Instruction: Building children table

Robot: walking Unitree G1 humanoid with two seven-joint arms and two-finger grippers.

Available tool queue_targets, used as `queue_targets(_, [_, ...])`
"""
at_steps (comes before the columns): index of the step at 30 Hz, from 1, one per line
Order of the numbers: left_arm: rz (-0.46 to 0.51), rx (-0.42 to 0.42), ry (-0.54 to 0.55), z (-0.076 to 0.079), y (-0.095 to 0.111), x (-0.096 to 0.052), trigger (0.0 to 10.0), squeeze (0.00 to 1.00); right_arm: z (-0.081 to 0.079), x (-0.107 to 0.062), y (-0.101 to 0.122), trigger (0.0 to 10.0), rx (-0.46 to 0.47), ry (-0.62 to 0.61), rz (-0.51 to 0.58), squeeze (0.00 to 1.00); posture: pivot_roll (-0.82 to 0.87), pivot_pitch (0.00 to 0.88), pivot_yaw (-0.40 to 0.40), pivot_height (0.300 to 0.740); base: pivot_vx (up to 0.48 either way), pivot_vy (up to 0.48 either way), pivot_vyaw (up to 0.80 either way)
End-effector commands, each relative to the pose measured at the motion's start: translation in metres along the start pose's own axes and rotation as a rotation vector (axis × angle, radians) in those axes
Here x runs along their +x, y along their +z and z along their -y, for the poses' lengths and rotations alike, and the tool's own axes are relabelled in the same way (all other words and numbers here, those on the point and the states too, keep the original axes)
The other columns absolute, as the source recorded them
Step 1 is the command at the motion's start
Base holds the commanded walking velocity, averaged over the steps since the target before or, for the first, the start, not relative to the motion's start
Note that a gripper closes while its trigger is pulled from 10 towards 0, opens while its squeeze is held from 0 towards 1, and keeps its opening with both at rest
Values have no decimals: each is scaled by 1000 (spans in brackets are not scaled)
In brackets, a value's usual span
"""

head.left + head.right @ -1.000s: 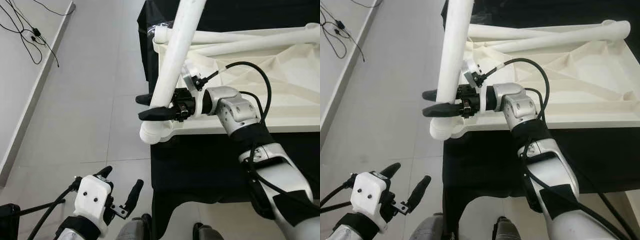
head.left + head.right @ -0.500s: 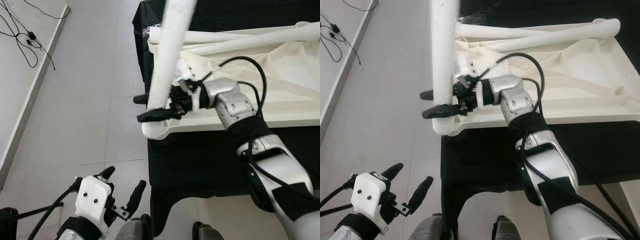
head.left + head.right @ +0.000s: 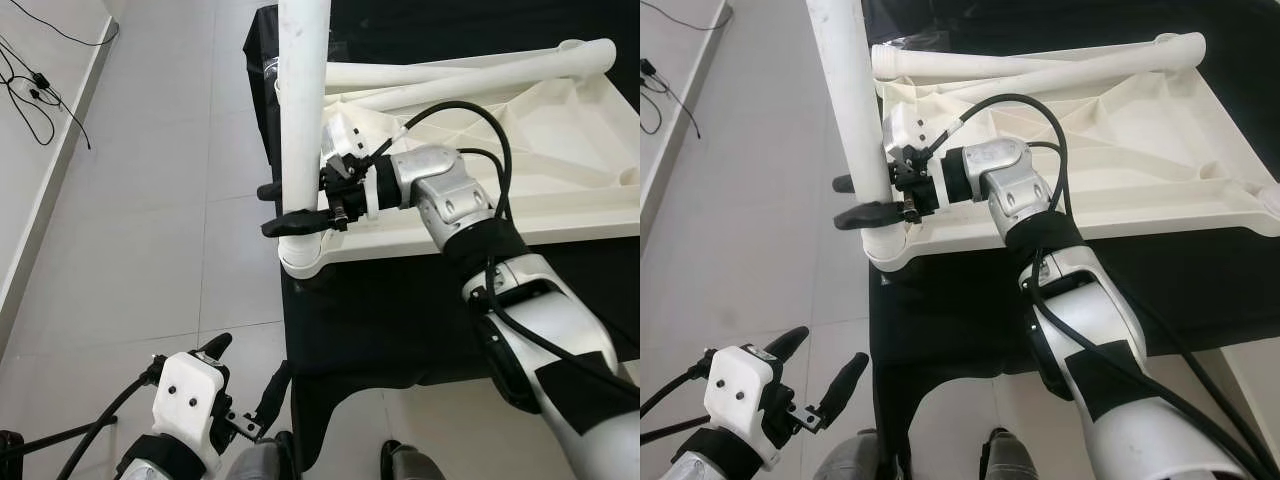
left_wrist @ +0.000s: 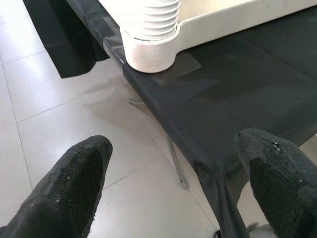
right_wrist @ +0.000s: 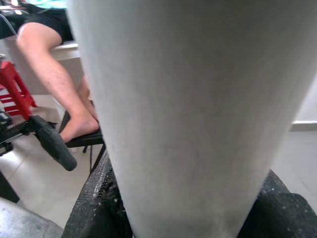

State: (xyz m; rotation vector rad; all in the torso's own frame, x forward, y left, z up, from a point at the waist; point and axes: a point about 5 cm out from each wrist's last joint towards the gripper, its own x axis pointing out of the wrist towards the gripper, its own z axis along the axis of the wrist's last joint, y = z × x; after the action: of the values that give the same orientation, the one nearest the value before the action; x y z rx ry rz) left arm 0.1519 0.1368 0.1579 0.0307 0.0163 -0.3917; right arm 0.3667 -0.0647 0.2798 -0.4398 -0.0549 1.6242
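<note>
Two grippers are in view. At 7 o'clock of the head views, over the pale tiled floor point(image 3: 130, 230), the left gripper point(image 3: 245, 378) hangs low with its two black fingers spread wide and nothing between them; its wrist camera looks past those fingers point(image 4: 74, 181) at the black cloth point(image 4: 237, 99) and the ribbed foot of the leg in its round socket point(image 4: 148, 49). A black cable point(image 3: 40, 80) hangs against the wall at 10 o'clock. Near the centre, the right gripper point(image 3: 285, 208) pinches the white table leg point(image 3: 303, 110), one finger on each side of it. The leg stands upright, its lower end seated in the corner socket of the upturned white tabletop point(image 3: 520, 150), which rests on the black-covered surface. Two more white legs point(image 3: 470, 70) lie across the tabletop toward 1 o'clock. In the right wrist view, a person's bare leg point(image 5: 54, 84) shows beyond the table leg.
</note>
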Motion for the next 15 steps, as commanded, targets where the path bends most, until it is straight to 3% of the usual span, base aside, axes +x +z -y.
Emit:
queue_targets(1, [-11,-15,4,1,-2,-3,10000,0,-10,4,-28,10000,83,63,-117,0,78,343,50,740,0,0,0])
queue_targets(4, [-10,-18,5,1,-1,-4,10000,0,-17,2,-33,10000,73,160,-150,0,78,347,49,740,0,0,0])
queue_targets(15, [-8,-19,9,1,-1,-3,10000,0,-33,-8,-34,10000,88,294,-213,0,76,347,46,740,0,0,0])
